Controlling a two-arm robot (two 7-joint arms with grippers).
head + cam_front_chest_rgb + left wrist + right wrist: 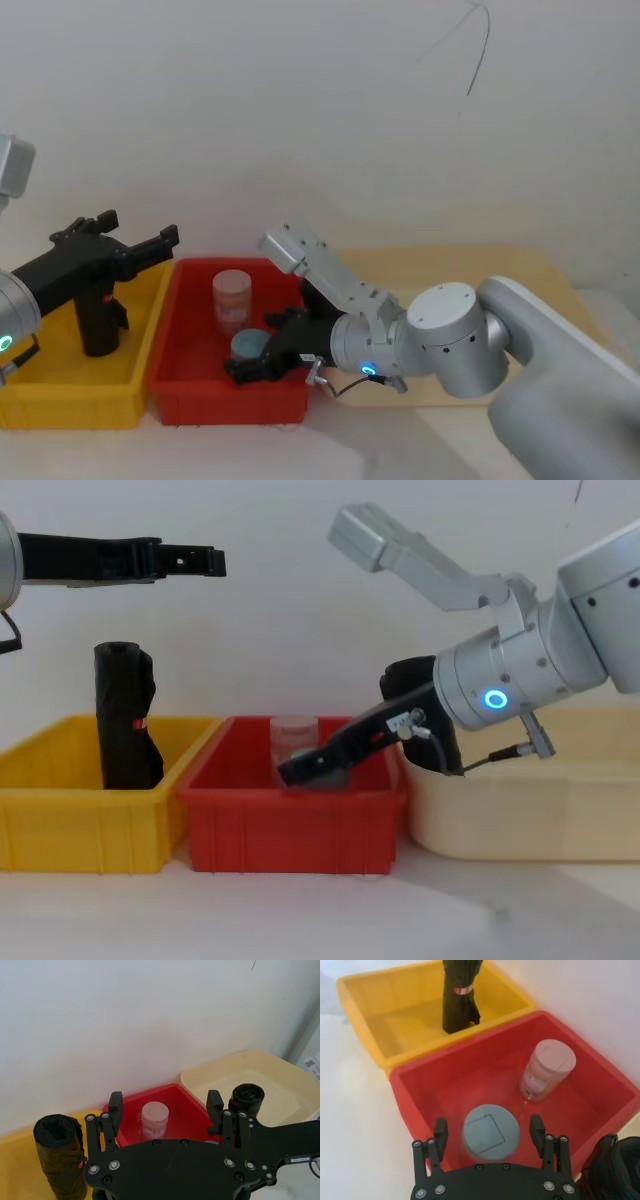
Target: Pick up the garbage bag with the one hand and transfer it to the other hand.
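Garbage bag upright in yellow bin, ungrasped; my left pincer hovers above with jaws apart, right pincer also apart, low in red bin.

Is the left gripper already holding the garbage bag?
No. In the chest view the left gripper hangs open above the garbage bag, which stands upright and untouched in the yellow bin.

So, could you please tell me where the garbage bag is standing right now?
The garbage bag stands upright in the yellow bin on the robot's left, beside the red bin, with the left tool open above it.
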